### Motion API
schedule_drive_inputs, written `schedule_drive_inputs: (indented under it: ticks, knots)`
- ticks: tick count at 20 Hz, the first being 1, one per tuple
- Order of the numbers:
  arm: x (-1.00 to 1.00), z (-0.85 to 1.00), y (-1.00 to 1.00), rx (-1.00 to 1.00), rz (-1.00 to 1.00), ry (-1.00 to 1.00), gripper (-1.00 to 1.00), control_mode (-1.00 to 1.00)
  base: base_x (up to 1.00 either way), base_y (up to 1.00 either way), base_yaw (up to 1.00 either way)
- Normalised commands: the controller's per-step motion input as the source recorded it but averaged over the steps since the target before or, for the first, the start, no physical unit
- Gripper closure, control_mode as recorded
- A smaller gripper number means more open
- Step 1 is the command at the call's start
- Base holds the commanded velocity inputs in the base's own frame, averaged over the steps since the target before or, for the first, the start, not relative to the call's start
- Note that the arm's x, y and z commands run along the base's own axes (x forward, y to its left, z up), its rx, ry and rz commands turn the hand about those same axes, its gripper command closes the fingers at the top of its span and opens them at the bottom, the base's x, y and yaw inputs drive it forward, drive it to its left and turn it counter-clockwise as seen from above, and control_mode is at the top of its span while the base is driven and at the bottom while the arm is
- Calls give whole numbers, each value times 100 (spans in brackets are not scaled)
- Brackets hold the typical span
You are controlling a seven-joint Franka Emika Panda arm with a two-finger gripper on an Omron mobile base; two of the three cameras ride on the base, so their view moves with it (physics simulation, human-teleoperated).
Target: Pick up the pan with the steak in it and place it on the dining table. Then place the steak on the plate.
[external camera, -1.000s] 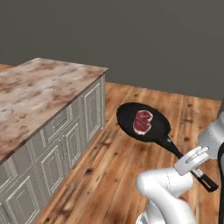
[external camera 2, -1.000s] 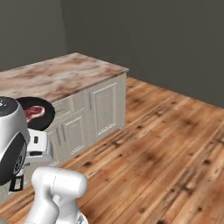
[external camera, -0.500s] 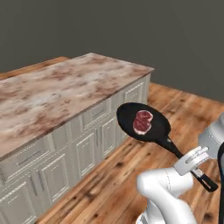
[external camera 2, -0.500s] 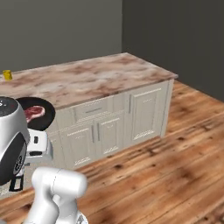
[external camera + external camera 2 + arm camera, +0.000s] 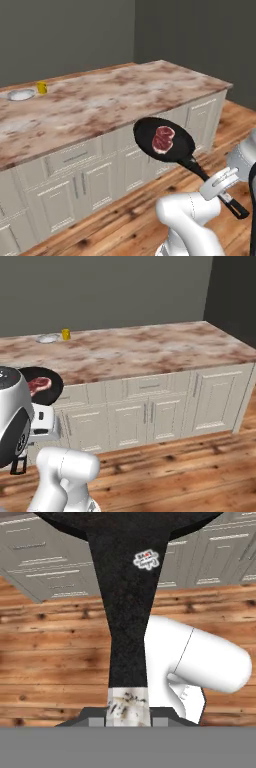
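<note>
Currently tool clamps 1 pan w/ 1 steak; prob. 1 plate far off.

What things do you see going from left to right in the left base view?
Plate → yellow cup → steak in the pan → claw on the pan's handle.
</note>
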Motion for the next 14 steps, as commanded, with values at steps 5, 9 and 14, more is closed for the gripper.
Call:
schedule_drive_inputs:
  ticks: [5, 9, 14]
  knots:
    - [0, 0, 0, 0, 0, 0, 100, 100, -3, 0, 50]
    - [0, 0, 0, 0, 0, 0, 100, 100, -2, 2, 43]
    - [0, 0, 0, 0, 0, 0, 100, 100, 0, 61, 8]
